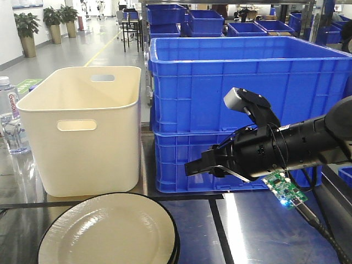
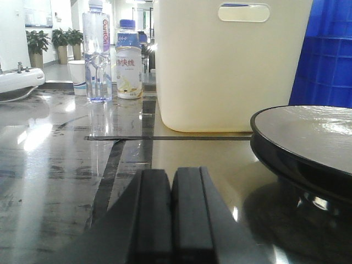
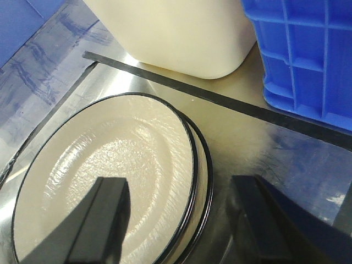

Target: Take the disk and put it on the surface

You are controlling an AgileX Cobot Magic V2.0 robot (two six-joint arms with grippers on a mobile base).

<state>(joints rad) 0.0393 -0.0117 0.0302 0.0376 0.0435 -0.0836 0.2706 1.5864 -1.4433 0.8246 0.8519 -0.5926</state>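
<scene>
The disk (image 1: 107,231) is a cream plate with a black rim, lying on another like it on the glossy dark surface (image 1: 258,231) at the front left. My right gripper (image 1: 201,166) hangs open above and to the right of it. In the right wrist view its fingers straddle the disk's (image 3: 104,170) right rim, one finger (image 3: 107,214) over the plate and the other over the surface (image 3: 308,159); the right gripper (image 3: 179,184) holds nothing. My left gripper (image 2: 171,173) is shut and empty, low over the surface (image 2: 55,137), with the disk (image 2: 308,132) to its right.
A cream bin (image 1: 82,126) stands behind the disk. Stacked blue crates (image 1: 242,93) fill the back right. Water bottles (image 1: 11,115) stand at the far left. The left wrist view shows a clear bottle (image 2: 96,55), a white bottle (image 2: 129,60) and a paper cup (image 2: 77,77).
</scene>
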